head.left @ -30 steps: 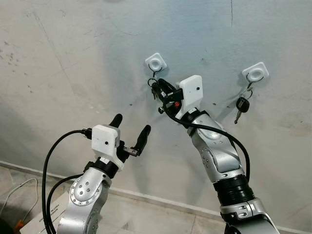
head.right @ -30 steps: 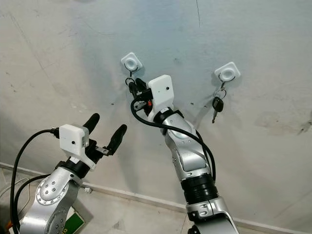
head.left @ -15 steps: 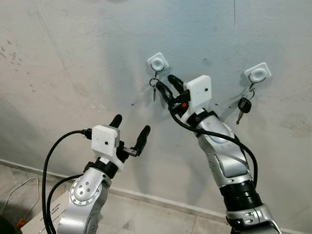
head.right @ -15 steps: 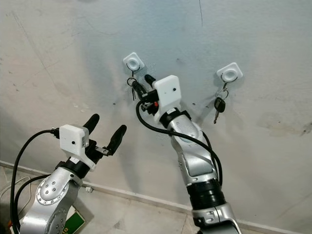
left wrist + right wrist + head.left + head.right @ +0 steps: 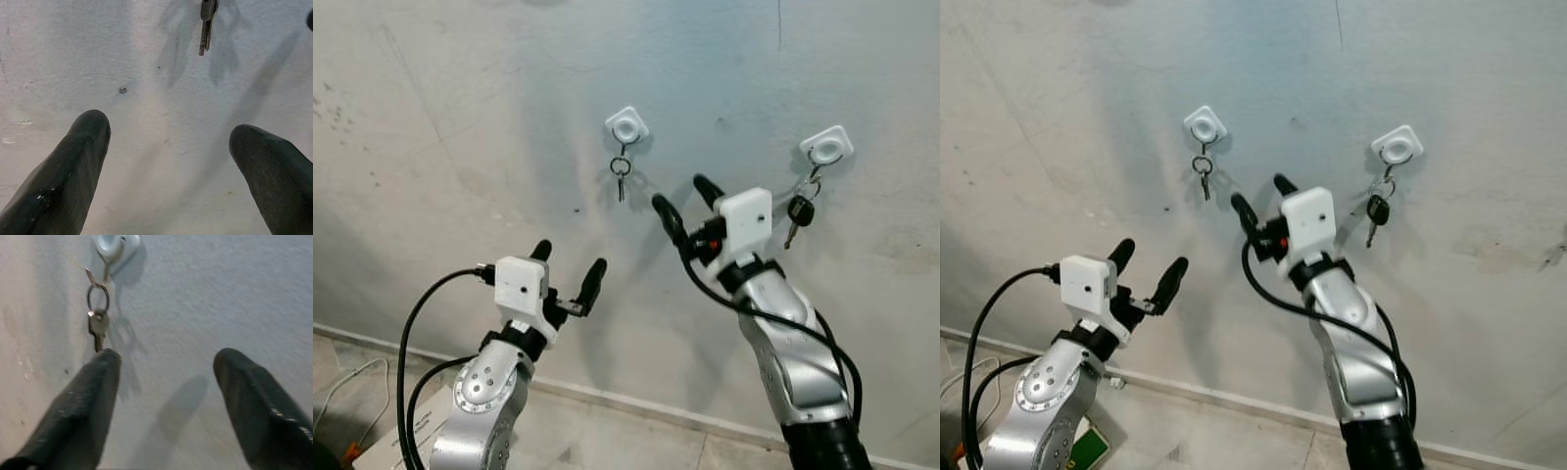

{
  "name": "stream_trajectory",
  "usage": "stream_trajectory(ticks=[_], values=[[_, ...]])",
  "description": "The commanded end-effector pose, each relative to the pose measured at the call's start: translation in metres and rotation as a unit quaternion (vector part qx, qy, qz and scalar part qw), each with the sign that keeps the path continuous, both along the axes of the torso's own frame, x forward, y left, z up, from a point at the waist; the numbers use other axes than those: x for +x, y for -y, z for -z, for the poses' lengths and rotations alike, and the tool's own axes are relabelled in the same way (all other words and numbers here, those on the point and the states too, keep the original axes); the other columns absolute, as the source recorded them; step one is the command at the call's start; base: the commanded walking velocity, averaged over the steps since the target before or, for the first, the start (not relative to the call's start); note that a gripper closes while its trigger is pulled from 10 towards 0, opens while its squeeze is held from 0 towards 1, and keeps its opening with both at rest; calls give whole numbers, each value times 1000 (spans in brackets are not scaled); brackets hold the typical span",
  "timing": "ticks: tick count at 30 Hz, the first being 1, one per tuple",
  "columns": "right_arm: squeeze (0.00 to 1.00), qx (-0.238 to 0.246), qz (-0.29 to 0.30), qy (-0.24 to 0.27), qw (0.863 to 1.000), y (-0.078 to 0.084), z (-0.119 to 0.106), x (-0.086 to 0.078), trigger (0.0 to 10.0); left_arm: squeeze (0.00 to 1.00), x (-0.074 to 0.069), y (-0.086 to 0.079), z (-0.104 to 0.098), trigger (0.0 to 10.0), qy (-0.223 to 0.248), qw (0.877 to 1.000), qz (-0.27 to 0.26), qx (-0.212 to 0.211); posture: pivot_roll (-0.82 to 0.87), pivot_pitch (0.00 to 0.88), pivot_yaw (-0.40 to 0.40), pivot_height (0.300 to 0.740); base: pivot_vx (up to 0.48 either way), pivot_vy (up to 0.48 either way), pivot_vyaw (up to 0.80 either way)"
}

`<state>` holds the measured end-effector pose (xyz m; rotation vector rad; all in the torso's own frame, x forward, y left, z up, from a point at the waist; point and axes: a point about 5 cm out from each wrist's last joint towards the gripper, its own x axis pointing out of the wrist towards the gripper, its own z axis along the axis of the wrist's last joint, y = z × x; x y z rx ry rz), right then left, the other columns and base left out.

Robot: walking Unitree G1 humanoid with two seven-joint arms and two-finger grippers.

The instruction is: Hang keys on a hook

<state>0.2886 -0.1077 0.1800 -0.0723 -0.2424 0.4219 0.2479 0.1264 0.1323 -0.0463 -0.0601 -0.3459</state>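
Observation:
A small silver key on a ring [image 5: 621, 176] hangs from the left white hook [image 5: 626, 126] on the grey wall; the right wrist view has this key [image 5: 98, 325] under its hook [image 5: 113, 244]. My right gripper [image 5: 687, 203] is open and empty, below and to the right of that key, apart from it. A black-headed key [image 5: 798, 211] hangs from the right white hook [image 5: 826, 146]. My left gripper [image 5: 567, 268] is open and empty, lower left, facing the wall. The key tip [image 5: 207, 24] appears in the left wrist view.
The wall [image 5: 460, 117] is bare grey plaster with scuffs. A pale skirting line [image 5: 607, 397] runs along its base. A cardboard box [image 5: 401, 436] and a white cable [image 5: 347, 392] lie on the floor at lower left.
My right gripper let go of the silver key, opened, and drew back down and to the right; the key now hangs free on the left hook. The left gripper dropped slightly.

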Motion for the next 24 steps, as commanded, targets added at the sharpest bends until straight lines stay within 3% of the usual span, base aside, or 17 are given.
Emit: stream_trajectory(ticks=[1,8,15,24], values=[[1000,-5,6,5,1000,3,-4,-9,10000,0,-2,-6,5,10000,-6,1000,-20,15,-24,0,73,740,0,0,0],[1000,-19,23,-18,999,20,5,-28,10000,0,-5,-13,16,10000,-32,999,-32,20,-37,0,81,740,0,0,0],[1000,-35,40,-86,995,37,35,-49,10000,0,-17,-28,40,10000,-81,994,-52,43,-38,0,84,740,0,0,0],[1000,-30,54,-128,990,41,52,-56,10000,0,-22,-39,58,10000,-132,987,-77,41,-30,0,83,740,0,0,0]])
